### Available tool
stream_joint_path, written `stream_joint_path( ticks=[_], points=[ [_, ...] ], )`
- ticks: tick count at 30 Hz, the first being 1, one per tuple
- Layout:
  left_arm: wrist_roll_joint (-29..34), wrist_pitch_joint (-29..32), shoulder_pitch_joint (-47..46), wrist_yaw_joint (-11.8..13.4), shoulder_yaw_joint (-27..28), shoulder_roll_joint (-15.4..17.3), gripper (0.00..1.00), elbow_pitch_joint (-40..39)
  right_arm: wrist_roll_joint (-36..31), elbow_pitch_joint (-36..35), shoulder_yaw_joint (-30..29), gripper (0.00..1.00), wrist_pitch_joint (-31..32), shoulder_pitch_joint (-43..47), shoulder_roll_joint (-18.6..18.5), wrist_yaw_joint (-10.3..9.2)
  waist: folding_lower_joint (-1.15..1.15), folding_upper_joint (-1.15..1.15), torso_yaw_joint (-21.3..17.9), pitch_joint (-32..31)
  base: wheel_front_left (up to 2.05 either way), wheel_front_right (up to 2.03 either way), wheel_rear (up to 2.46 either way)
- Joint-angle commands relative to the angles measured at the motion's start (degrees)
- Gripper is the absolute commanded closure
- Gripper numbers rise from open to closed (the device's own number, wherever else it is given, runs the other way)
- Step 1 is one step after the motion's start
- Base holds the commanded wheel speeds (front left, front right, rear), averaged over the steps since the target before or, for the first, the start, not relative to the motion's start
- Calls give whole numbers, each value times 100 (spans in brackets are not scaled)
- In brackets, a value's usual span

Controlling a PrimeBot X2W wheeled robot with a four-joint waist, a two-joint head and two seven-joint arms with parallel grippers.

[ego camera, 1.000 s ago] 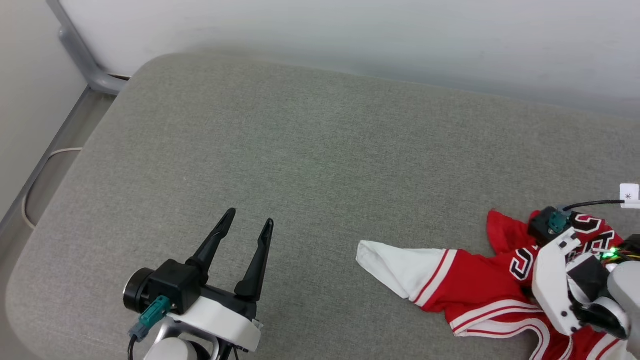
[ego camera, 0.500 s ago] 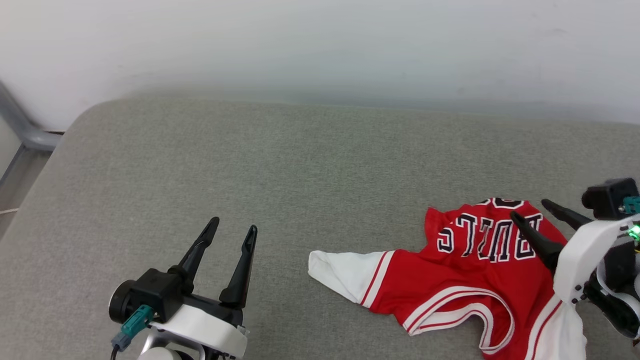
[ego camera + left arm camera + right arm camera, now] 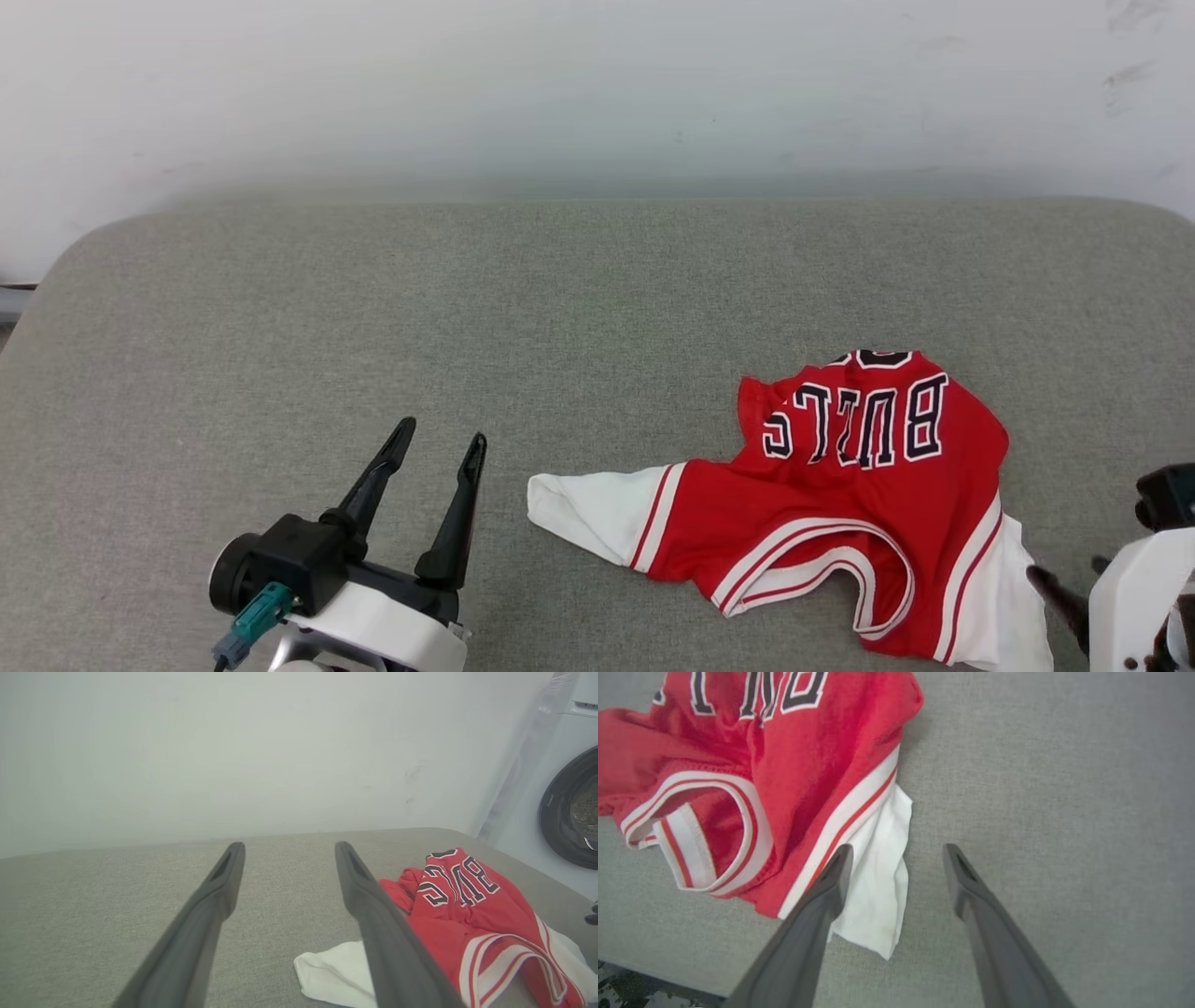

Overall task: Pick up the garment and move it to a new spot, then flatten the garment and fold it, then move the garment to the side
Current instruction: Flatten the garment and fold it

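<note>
My left gripper [image 3: 442, 431] and right gripper [image 3: 899, 849] both stand open, holding nothing. The shirt [image 3: 840, 504] lies crumpled on the grey cushion [image 3: 467, 299], near right, lettering up, just beside my right gripper.

Grey desk [image 3: 373, 308] lies bare from nine through one o'clock; crumpled garment [image 3: 840, 495] blocks four o'clock; wall [image 3: 597, 93] bounds the far edge.

The grey surface [image 3: 392, 308] is looked down on from high up in the head view. It is seen low, toward the wall [image 3: 233, 756], from the left wrist, and closely from above from the right wrist. The garment [image 3: 840, 495] is shared by all three.
</note>
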Motion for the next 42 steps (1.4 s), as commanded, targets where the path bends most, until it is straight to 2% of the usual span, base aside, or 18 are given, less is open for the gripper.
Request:
stream_joint_path(
  ticks=[1,2,3,7,13,19,20,21,22,31,37,42],
  points=[
    [-26,-13,-59,3,-14,19,0,-18,-80,-164,-115,0,307,127,133,-4,1,0,6,77,0,0,0],
    [-39,-13,-131,3,-34,40,0,-9,-299,-454,-329,0,929,280,281,-4,1,0,23,160,0,0,0],
    [-35,-13,-155,3,-43,46,0,-5,-404,-577,-432,0,1207,336,367,-4,1,0,33,204,0,0,0],
    [-35,-13,-268,3,-89,76,0,12,-680,-896,-539,0,1748,372,657,-4,1,0,103,382,0,0,0],
    [-45,-13,-442,3,-156,122,0,35,-980,-555,-595,0,1731,280,870,-4,1,0,252,596,0,0,0],
    [-50,-13,-519,2,-160,151,0,36,-1122,127,-573,0,1394,164,854,-6,1,0,351,746,0,0,0],
    [-55,-13,-519,3,-159,159,0,44,-1111,240,-541,9,1353,144,853,-6,1,0,359,757,0,0,0],
    [-58,-13,-530,2,-163,164,0,51,-1098,343,-491,53,1323,137,834,-6,1,0,368,766,0,0,0],
    [-60,-13,-543,3,-164,168,0,57,-1071,428,-452,100,1277,123,813,-6,1,0,373,770,0,0,0],
    [-46,-13,-508,3,-147,104,0,116,-937,650,-706,100,997,-137,164,-8,1,0,336,658,0,0,0],
    [-62,-13,-533,3,-182,90,0,136,-1129,940,-932,100,890,-293,-362,-7,1,0,353,650,0,0,0],
    [-83,-13,-545,3,-179,92,0,162,-1265,1305,-1027,100,655,-394,-453,-6,1,0,387,699,0,0,0]
  ],
)
